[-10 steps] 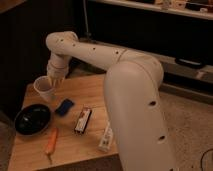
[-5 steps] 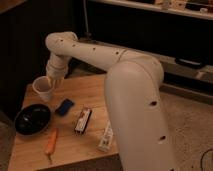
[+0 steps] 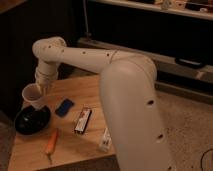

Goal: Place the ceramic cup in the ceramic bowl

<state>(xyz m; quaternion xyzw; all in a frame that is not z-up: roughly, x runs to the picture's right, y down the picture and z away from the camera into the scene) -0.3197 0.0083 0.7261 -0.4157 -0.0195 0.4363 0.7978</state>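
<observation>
The white ceramic cup point(image 3: 34, 96) hangs in the air, tilted, just above the back right rim of the black ceramic bowl point(image 3: 31, 120), which sits at the table's left edge. My gripper point(image 3: 42, 86) comes down from the white arm's wrist and is shut on the cup's rim. The cup's base is close to the bowl but I cannot tell if it touches.
On the wooden table point(image 3: 75, 145) lie a blue sponge point(image 3: 64, 107), a dark wrapped bar point(image 3: 83, 121), an orange carrot point(image 3: 51, 142) and a small white packet point(image 3: 104, 140). My large white arm point(image 3: 130, 100) covers the table's right side. Dark shelving stands behind.
The cup has moved slightly left with my gripper, closer to the bowl.
</observation>
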